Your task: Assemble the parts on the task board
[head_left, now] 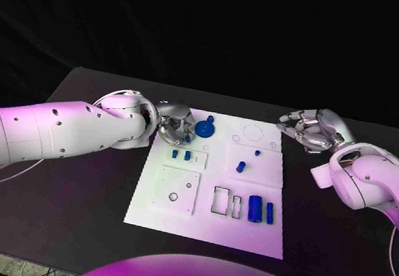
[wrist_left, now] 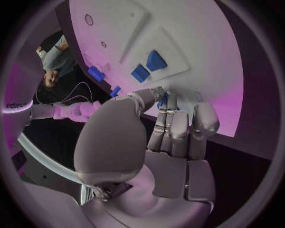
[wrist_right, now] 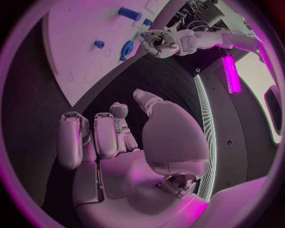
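The board (head_left: pixel 212 212) lies nearest, its near edge toward the robot on the black table (head_left: pixel 74 183), white, with recessed panels and outlined slots. Near its front right, two upright-lying blue cylinders (head_left: pixel 255 209) are seen side by side, next to empty rectangular slots. Mid-board, two small blue blocks (head_left: pixel 181 154) sit on a raised panel, and a short blue peg (head_left: pixel 242 166) lies on the panel to their right. At the far left corner a blue round part (head_left: pixel 207 126) rests on the board, just beside the left hand (head_left: pixel 173 129). The left hand is set over that corner with fingers curled down toward the board; a small blue piece (wrist_left: pixel 162 100) appears at the fingertips in the left wrist view, but whether it is pinched or merely touched cannot be told. The right hand (head_left: pixel 310 130) is held off the board's far right corner, above the table, fingers curled in loosely around nothing. The step in hand is judged to be a pick or seating at the far left corner. Next, a secure pinch is called for, then alignment over the matching recess.
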Robot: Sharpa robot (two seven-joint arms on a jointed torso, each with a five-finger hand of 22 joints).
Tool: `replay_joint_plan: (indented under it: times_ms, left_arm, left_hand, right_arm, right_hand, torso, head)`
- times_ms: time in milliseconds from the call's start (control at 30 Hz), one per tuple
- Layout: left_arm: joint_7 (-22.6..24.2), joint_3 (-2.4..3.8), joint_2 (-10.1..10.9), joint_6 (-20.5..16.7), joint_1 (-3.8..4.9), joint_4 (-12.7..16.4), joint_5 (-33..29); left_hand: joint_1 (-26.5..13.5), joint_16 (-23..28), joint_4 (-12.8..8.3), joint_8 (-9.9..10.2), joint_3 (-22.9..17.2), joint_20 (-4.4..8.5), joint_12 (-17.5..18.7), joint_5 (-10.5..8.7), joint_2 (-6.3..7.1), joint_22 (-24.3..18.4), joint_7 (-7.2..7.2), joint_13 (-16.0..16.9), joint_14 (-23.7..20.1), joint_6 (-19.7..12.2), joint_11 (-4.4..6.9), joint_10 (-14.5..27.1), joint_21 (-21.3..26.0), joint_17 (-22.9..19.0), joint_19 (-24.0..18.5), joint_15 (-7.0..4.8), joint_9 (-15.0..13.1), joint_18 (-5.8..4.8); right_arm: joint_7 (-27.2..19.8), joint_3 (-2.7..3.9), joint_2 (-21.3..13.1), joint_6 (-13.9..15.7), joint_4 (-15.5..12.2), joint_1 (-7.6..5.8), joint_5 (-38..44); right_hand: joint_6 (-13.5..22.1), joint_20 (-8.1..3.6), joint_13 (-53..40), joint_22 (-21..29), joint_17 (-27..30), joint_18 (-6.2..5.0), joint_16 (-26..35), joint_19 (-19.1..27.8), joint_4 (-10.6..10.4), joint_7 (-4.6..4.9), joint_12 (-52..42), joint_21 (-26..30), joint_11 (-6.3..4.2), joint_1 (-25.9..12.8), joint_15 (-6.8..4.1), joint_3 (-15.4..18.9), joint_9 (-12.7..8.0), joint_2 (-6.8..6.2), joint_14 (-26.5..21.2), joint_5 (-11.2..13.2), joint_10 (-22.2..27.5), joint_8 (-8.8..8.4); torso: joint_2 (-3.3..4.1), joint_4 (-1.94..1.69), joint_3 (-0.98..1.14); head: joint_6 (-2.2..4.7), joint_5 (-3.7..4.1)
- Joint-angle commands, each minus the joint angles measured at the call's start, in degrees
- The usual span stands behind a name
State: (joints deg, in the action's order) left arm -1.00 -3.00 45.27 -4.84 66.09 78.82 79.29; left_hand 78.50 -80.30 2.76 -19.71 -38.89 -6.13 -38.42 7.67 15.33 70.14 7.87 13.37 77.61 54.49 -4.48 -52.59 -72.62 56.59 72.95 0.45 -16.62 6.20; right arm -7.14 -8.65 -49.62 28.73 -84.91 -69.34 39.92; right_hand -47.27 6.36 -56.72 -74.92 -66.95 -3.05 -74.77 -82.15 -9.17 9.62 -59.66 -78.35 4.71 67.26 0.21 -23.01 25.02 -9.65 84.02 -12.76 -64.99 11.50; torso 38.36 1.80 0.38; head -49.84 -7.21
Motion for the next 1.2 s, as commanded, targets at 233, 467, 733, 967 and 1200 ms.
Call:
replay_joint_plan:
  times_ms: [233,467,733,967,1200]
  left_arm:
    - [1.3,0.02,0.0,-1.3,-0.02,0.3,-1.1]
    - [1.4,0.02,0.0,-1.4,-0.02,0.3,-1.4]
    - [1.4,0.02,0.1,-1.3,-0.04,0.3,-1.5]
    - [1.4,0.03,0.3,-1.3,-0.05,0.3,-1.6]
    - [1.5,0.03,0.4,-1.5,-0.10,0.4,-1.7]
  left_hand:
    - [0.5,-2.1,-0.3,0.7,-0.3,0.43,-4.3,-0.09,-0.29,1.6,-0.25,2.1,2.5,0.6,0.88,-0.2,-1.4,5.2,1.8,-0.56,-0.2,-0.83]
    - [0.6,-2.4,-0.4,0.7,-0.4,0.49,-4.6,-0.08,-0.33,1.6,-0.28,2.3,2.7,0.7,0.94,-0.2,-1.5,5.7,1.8,-0.62,-0.2,-0.85]
    - [0.5,-2.5,-0.3,0.4,-0.5,0.57,-5.2,-0.10,-0.36,1.7,-0.40,2.6,2.7,1.5,0.99,0.0,-1.5,5.9,1.8,-0.66,-0.4,-0.85]
    - [0.4,-2.6,-0.3,-0.2,-0.6,0.66,-5.8,-0.12,-0.49,1.7,-0.64,2.9,2.8,2.5,1.17,0.1,-1.5,6.1,1.8,-0.79,-0.8,-0.85]
    - [0.4,-2.8,-0.3,-0.5,-0.7,0.73,-6.2,-0.12,-0.52,1.8,-0.79,3.1,2.9,3.1,1.29,0.0,-1.5,6.6,1.9,-0.90,-1.0,-0.87]
  right_arm:
    - [-0.1,-0.01,0.0,-0.6,0.0,0.04,0.6]
    - [0.0,-0.01,0.0,-0.6,0.1,0.05,0.6]
    - [0.0,-0.02,0.0,-0.6,0.1,0.09,0.6]
    - [0.1,-0.03,0.0,-0.7,0.1,0.12,0.7]
    - [0.1,-0.04,0.1,-0.7,0.1,0.15,0.8]
  right_hand:
    - [0.5,-0.10,0.1,-5.5,0.1,-0.34,0.2,0.4,-0.3,0.08,0.0,0.4,-0.01,0.2,-0.01,0.1,-0.1,0.40,0.6,-0.4,0.5,0.25]
    - [0.5,-0.10,0.1,-5.5,0.1,-0.34,0.2,0.4,-0.3,0.08,0.0,0.4,-0.01,0.3,-0.01,0.1,-0.1,0.42,0.6,-0.4,0.5,0.27]
    - [0.5,-0.10,0.1,-5.5,0.1,-0.34,0.2,0.4,-0.3,0.08,0.0,0.4,-0.01,0.3,-0.01,0.1,-0.1,0.42,0.6,-0.4,0.5,0.27]
    - [0.5,-0.10,0.1,-5.5,0.1,-0.34,0.2,0.4,-0.3,0.08,0.0,0.4,-0.01,0.3,-0.01,0.1,-0.1,0.42,0.6,-0.4,0.5,0.27]
    - [0.5,-0.10,0.1,-5.5,0.1,-0.34,0.2,0.4,-0.3,0.08,0.0,0.4,-0.01,0.3,-0.01,0.1,-0.1,0.42,0.6,-0.4,0.5,0.27]
  torso:
    - [0.00,-0.01,0.02]
    - [-0.01,0.00,0.00]
    - [0.03,-0.02,0.00]
    - [0.02,-0.01,0.00]
    - [0.00,-0.03,-0.01]
  head:
    - [0.06,0.01]
    - [0.10,-0.02]
    - [0.09,-0.06]
    - [0.05,-0.12]
    - [0.00,-0.11]
